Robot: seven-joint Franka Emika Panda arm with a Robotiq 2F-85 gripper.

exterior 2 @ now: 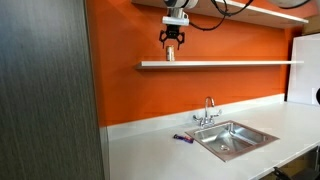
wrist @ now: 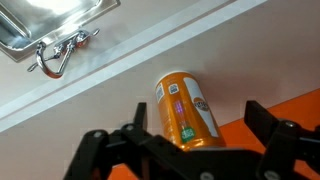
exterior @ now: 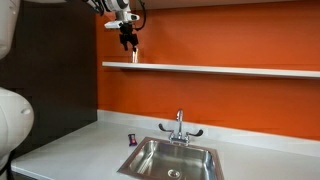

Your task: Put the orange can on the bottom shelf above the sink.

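The orange can (exterior: 135,57) stands upright on the bottom shelf (exterior: 220,69), near its end, in both exterior views (exterior 2: 171,54). My gripper (exterior: 127,40) hangs just above it, also in an exterior view (exterior 2: 171,38). In the wrist view the can (wrist: 185,110) sits between the two spread fingers of the gripper (wrist: 198,108), and neither finger touches it. The gripper is open. The white shelf (wrist: 110,75) runs diagonally under the can. The sink (exterior: 175,160) with its chrome faucet (exterior: 180,125) lies far below on the counter.
A small dark red-purple object (exterior: 131,138) lies on the white counter beside the sink, also in an exterior view (exterior 2: 183,139). A second shelf (exterior 2: 270,14) runs above the gripper. The orange wall (exterior 2: 120,100) is right behind the shelf. A dark panel (exterior 2: 45,90) stands to the side.
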